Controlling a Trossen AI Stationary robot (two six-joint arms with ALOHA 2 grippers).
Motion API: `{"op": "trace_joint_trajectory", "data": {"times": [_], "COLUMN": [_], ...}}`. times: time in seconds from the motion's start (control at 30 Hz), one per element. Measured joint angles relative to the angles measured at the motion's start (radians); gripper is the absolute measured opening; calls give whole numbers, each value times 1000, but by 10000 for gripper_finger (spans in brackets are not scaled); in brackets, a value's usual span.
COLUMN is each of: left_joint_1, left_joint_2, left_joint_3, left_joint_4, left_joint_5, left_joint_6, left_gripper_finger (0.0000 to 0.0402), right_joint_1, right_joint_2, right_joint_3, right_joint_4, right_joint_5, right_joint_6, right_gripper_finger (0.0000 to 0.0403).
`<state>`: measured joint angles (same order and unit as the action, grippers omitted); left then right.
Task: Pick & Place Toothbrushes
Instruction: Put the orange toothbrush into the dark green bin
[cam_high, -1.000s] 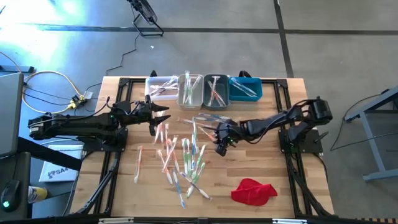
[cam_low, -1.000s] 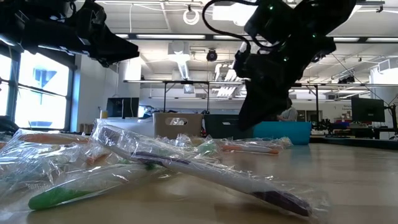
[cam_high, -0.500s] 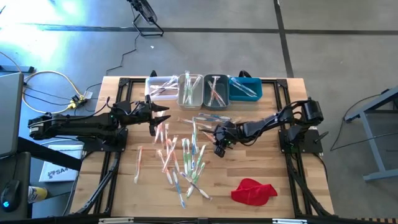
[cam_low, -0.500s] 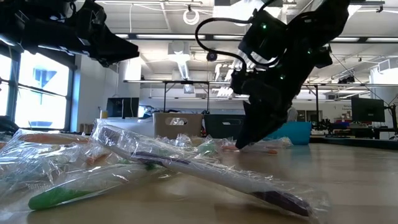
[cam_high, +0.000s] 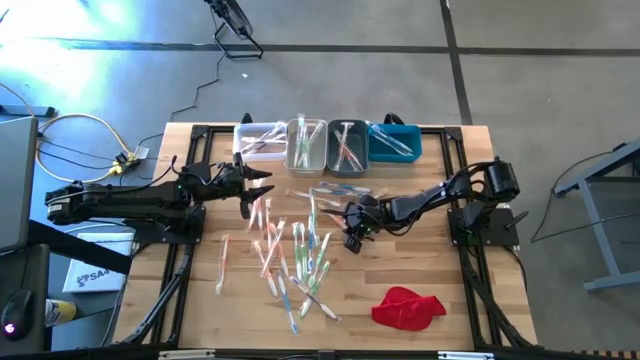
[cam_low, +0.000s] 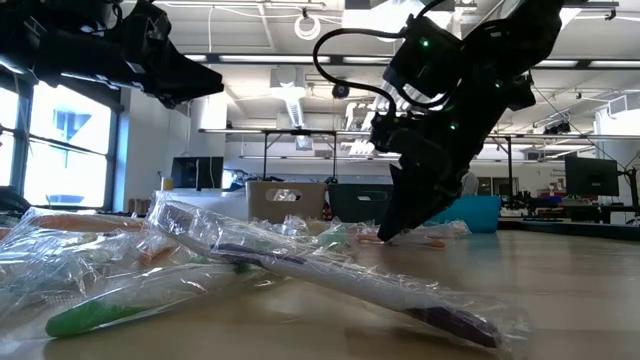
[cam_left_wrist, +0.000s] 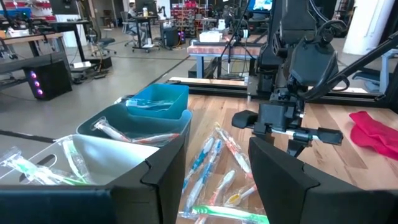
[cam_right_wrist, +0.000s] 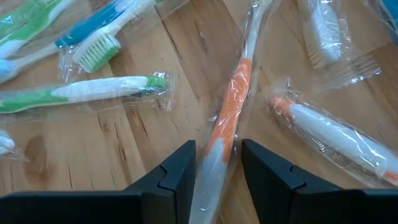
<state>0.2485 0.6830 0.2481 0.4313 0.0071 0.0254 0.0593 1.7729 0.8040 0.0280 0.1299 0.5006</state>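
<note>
Many wrapped toothbrushes (cam_high: 295, 250) lie scattered on the wooden table's middle. My right gripper (cam_high: 352, 240) slants down at the pile's right edge and is open. Its fingertips (cam_right_wrist: 180, 168) stand on either side of the handle of an orange-and-white toothbrush (cam_right_wrist: 227, 118) that lies flat on the wood. In the low view the gripper's tip (cam_low: 385, 235) is down at the table top. My left gripper (cam_high: 262, 180) hangs level above the table's far left, near the bins, open and with nothing between its fingers (cam_left_wrist: 168, 168). My right gripper comes slanting down from the table's right side, and its fingers lie across the orange-and-white toothbrush's handle (cam_right_wrist: 214, 158). The handle lies between them on the table. Whether the fingers touch its wrapper I cannot tell.
Along the far edge stand a white bin (cam_high: 260, 140), a beige bin (cam_high: 306, 145), a grey bin (cam_high: 347, 145) and a blue bin (cam_high: 394, 142), each with toothbrushes in it. A red cloth (cam_high: 407, 306) lies near the front right. Bare wood shows right of the pile.
My right gripper has gone down to the table top at the pile's right edge and tipped a little steeper, then stopped; the gap between its fingers looks the same. No toothbrush has moved.
</note>
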Motion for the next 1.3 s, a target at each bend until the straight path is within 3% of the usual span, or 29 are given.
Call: {"op": "trace_joint_trajectory", "data": {"times": [0.3,0.73,1.07,1.3], "left_joint_1": [0,0,0,0], "left_joint_2": [0,0,0,0], "left_joint_3": [0,0,0,0], "left_joint_4": [0,0,-7,-8], "left_joint_5": [0,0,0,0], "left_joint_6": [0,0,0,0], "left_gripper_finger": [171,171,171,171], "right_joint_1": [0,-1,-1,0], "right_joint_2": [1,1,-5,-78], "right_joint_3": [-1,-2,-2,-4], "right_joint_4": [0,-1,-5,-38], "right_joint_5": [2,3,-6,-26], "right_joint_6": [0,0,0,-8], "right_gripper_finger": [117,17,16,15]}}
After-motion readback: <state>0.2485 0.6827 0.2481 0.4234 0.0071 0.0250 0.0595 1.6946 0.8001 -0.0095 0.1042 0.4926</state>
